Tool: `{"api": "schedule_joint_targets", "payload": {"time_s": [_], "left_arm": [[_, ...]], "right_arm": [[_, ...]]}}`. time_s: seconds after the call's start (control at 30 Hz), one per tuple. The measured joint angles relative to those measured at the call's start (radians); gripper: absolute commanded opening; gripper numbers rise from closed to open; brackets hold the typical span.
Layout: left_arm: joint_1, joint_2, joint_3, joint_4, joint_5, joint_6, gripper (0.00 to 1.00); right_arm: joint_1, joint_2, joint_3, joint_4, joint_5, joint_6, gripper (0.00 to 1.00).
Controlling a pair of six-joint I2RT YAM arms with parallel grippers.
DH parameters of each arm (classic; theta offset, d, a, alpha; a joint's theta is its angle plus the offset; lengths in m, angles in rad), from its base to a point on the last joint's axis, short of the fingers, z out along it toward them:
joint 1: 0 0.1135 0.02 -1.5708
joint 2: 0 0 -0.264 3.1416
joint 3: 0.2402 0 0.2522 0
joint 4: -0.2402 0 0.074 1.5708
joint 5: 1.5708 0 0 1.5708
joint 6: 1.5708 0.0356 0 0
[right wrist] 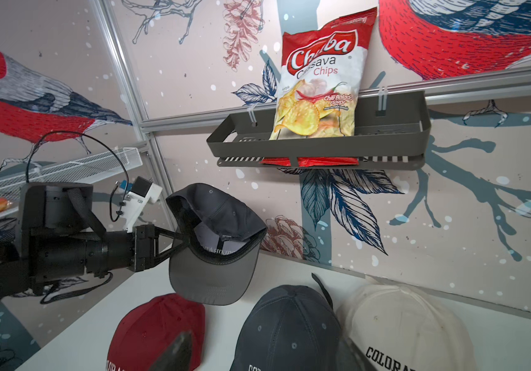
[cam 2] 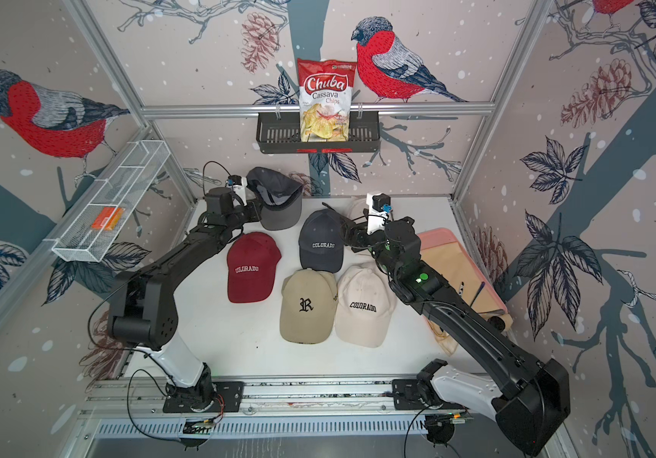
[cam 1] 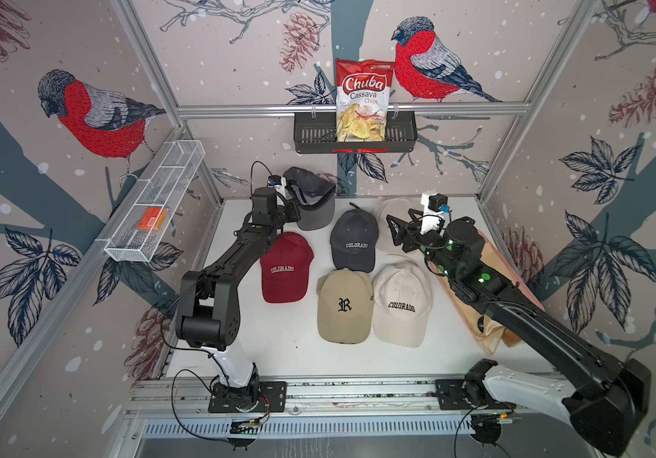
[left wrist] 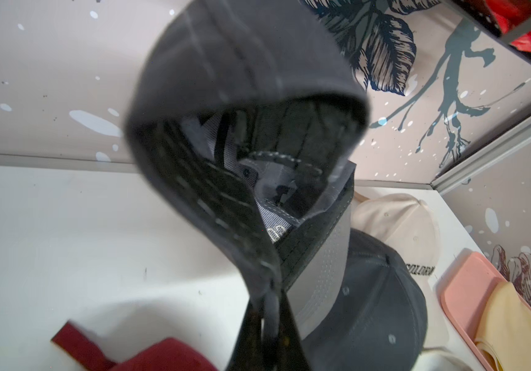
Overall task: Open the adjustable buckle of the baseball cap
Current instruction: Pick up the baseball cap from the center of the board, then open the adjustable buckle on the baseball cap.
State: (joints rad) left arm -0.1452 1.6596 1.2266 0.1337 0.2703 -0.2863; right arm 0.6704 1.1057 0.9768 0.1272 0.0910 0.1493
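Top views: left hand (cam 1: 291,205) is clamped tight on the rim of the grey cap (cam 1: 312,198), which it holds up off the tabletop (cam 1: 279,349) at the back-left with the brim hanging down. Right hand (cam 1: 400,228) is wide open and empty, and hovers over the back-right. The cap lies to that hand's left and a bit farther back, well apart. A navy cap (cam 1: 354,242) sits on the tabletop under the gap. Both top views show the same layout.

Left wrist: the fingers (left wrist: 251,337) pinch a fold of the cap's edge. The crown bulges in front of the lens with the inside lining showing. The buckle is too blurred to pick out.

Right wrist: the cap's open underside faces this camera, and the left hand (right wrist: 182,239) meets its rim from the side. The cap's brim-to-crown axis is roughly upright. Of the right hand only the two finger tips show at the frame edge, with nothing in it.

Likely next: the right arm is the free one, so it has to reach leftward and back to the strap.
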Motion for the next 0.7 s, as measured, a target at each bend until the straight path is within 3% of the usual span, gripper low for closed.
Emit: {"api": "schedule_joint_targets", "payload": {"time_s": [0.17, 0.47, 0.7], "left_arm": [[-0.013, -0.164, -0.088, -0.044, 0.056, 0.038, 0.00], [-0.145, -0.384, -0.210, -0.143, 0.127, 0.138, 0.00], [-0.258, -0.466, -0.196, -0.195, 0.158, 0.182, 0.00]], "right_arm": [[0.065, 0.000, 0.007, -0.015, 0.011, -0.086, 0.74], [0.083, 0.023, 0.042, -0.020, -0.058, -0.275, 0.75], [0.091, 0.055, 0.058, -0.038, -0.159, -0.369, 0.75]]}}
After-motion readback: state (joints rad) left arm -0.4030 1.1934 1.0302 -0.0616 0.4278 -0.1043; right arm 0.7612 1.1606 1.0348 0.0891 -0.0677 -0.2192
